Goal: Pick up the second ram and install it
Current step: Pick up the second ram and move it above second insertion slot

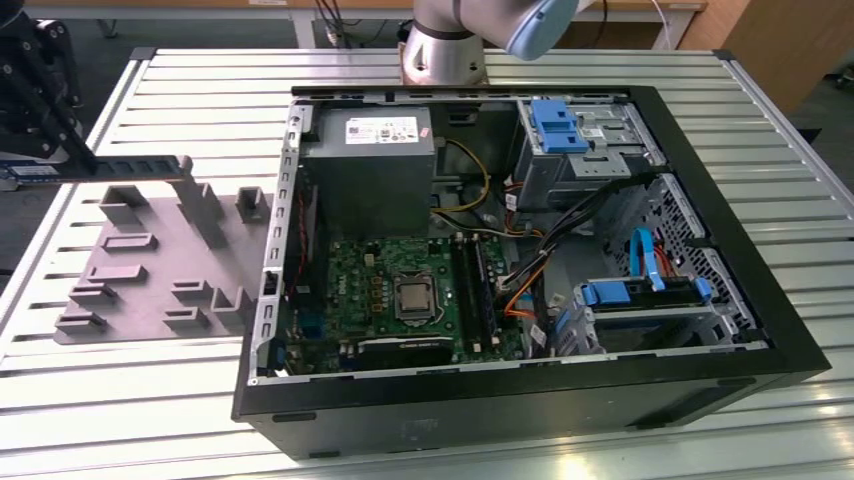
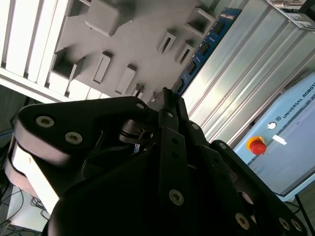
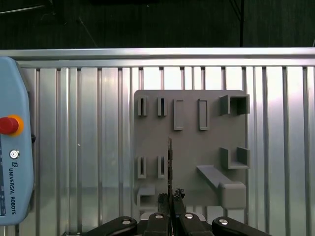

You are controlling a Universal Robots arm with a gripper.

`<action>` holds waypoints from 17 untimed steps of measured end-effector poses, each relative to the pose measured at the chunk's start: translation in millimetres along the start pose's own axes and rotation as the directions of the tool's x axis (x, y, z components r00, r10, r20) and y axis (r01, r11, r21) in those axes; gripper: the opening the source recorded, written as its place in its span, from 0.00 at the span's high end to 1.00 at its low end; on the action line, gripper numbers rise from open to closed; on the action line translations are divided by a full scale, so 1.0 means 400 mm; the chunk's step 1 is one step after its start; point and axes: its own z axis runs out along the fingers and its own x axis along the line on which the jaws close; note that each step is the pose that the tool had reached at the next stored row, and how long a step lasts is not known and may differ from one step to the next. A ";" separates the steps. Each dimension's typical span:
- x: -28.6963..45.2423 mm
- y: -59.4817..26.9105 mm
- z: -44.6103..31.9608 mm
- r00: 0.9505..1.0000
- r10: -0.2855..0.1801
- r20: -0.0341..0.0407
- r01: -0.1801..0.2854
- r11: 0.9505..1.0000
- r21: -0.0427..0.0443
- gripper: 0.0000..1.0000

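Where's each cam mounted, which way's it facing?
Exterior view: off the arm, raised, looking down on the open computer case and grey fixture tray; arm base and gripper show.
First wrist view: at the wrist, facing straight down past the gripper at the tray.
Second wrist view: behind the gripper's body, angled along the second ram.
All share the tray; both wrist views, the teach pendant.

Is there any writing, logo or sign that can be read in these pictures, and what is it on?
Pendant: dark capitals and a small logo, a maker's name, not quoted here.
Power supply: white label, print too small to read.
Ram, held in the gripper: no readable print.
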 end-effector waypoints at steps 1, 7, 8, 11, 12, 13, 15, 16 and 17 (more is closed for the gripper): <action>0.000 -0.003 0.000 1.000 0.000 0.000 0.000 1.000 0.000 0.86; -0.001 -0.021 0.000 1.000 0.000 0.000 0.000 1.000 0.000 0.86; -0.001 -0.023 0.000 1.000 0.000 0.000 0.000 1.000 0.000 0.86; -0.001 -0.031 0.000 1.000 0.000 0.000 0.000 1.000 0.000 0.86; -0.001 -0.033 0.000 1.000 0.000 0.000 0.000 1.000 0.000 0.86; -0.001 -0.036 0.000 1.000 0.000 0.000 0.000 1.000 0.000 0.86; -0.001 -0.042 0.000 1.000 0.000 0.000 0.000 1.000 0.000 0.86; -0.001 -0.044 0.000 1.000 0.000 0.000 0.000 1.000 0.000 0.86; -0.001 -0.047 0.000 1.000 0.000 0.000 0.000 1.000 0.000 0.86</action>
